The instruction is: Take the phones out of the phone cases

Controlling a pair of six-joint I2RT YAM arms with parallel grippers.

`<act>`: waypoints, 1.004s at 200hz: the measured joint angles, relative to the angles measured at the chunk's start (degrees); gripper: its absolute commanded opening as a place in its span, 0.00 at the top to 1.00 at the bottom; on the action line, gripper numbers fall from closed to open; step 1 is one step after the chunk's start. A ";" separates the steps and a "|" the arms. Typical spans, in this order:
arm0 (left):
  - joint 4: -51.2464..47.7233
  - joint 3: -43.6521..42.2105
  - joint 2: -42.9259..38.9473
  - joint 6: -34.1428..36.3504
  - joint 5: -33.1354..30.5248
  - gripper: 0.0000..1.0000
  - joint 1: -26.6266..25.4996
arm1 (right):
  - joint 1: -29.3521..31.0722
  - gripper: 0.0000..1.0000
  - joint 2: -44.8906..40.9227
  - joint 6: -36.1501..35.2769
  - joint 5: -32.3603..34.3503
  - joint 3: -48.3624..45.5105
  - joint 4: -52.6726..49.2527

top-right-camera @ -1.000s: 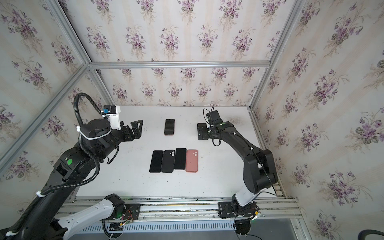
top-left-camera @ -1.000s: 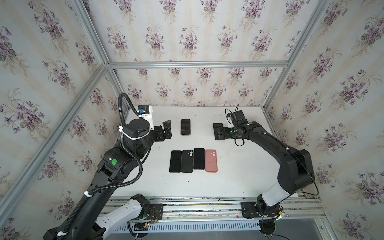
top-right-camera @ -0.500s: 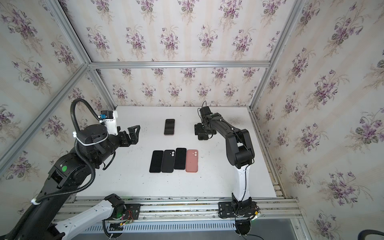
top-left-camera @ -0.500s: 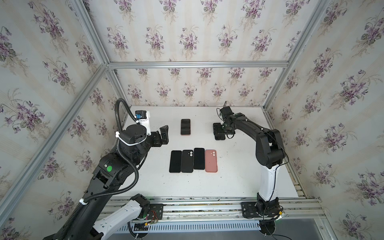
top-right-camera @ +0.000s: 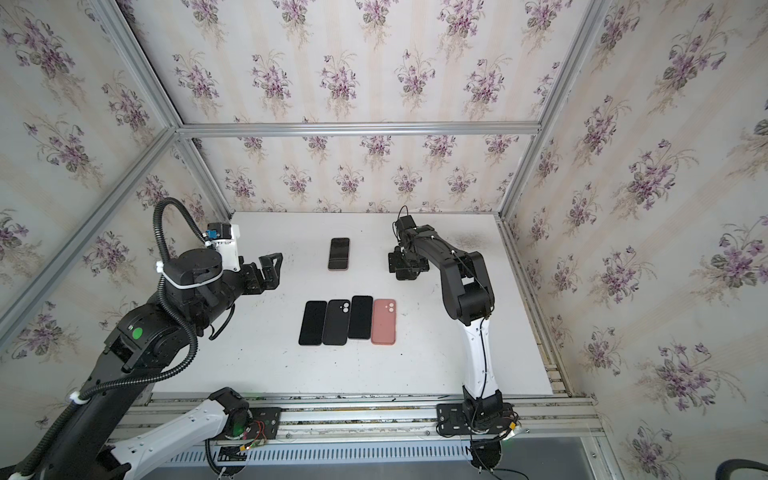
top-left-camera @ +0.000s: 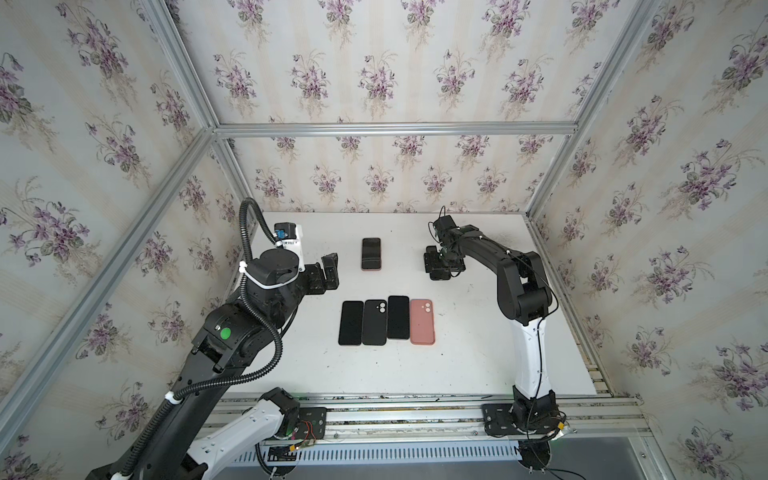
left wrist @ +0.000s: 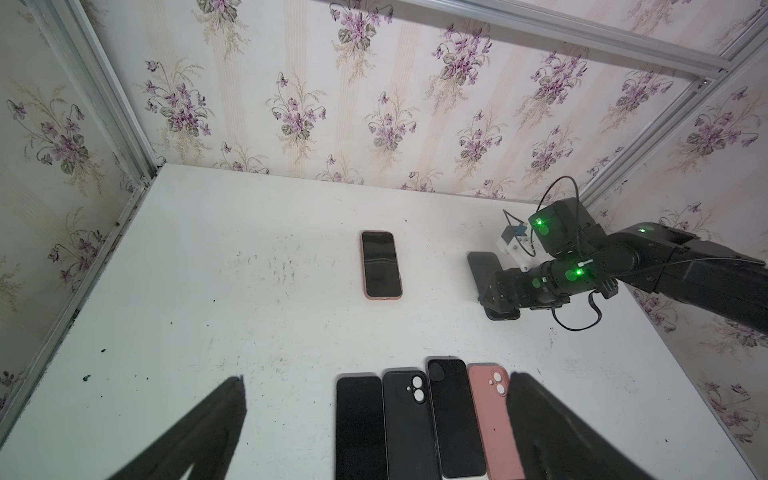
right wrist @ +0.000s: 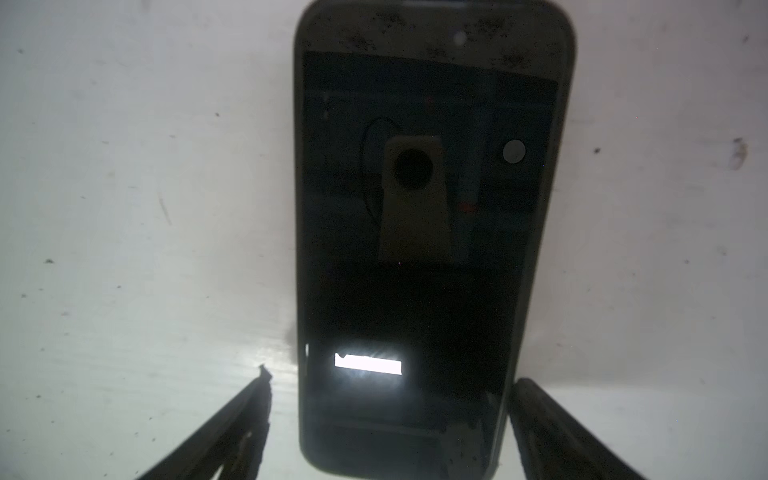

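A dark phone (right wrist: 428,249) in a dark phone case (right wrist: 432,25) lies screen up at the back right of the white table (top-left-camera: 469,357). My right gripper (right wrist: 392,376) is low over the phone's near end, open, with a finger on either side. One finger is close to the edge; the other stands off with a gap. In both top views the right gripper (top-left-camera: 441,268) (top-right-camera: 405,268) covers most of that phone. My left gripper (top-left-camera: 330,270) (left wrist: 376,378) hangs open and empty at the left. A second phone in a pink case (top-left-camera: 370,254) (left wrist: 381,266) lies at the back centre.
A row lies mid-table: a black phone (top-left-camera: 350,323), a black case (top-left-camera: 375,322), another black phone (top-left-camera: 398,317) and a pink case (top-left-camera: 422,322). Flowered walls and aluminium posts (top-left-camera: 550,166) enclose the table on three sides. A metal rail (top-left-camera: 415,411) runs along the front.
The right arm has folded in, its elbow swinging toward the back, while its gripper stays over the dark phone. The left gripper has drawn back a little toward the front.
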 measured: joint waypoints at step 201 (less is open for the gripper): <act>1.51 -0.74 6.75 -3.26 5.20 0.00 0.26 | 0.00 0.47 -5.64 0.00 2.14 -10.23 5.55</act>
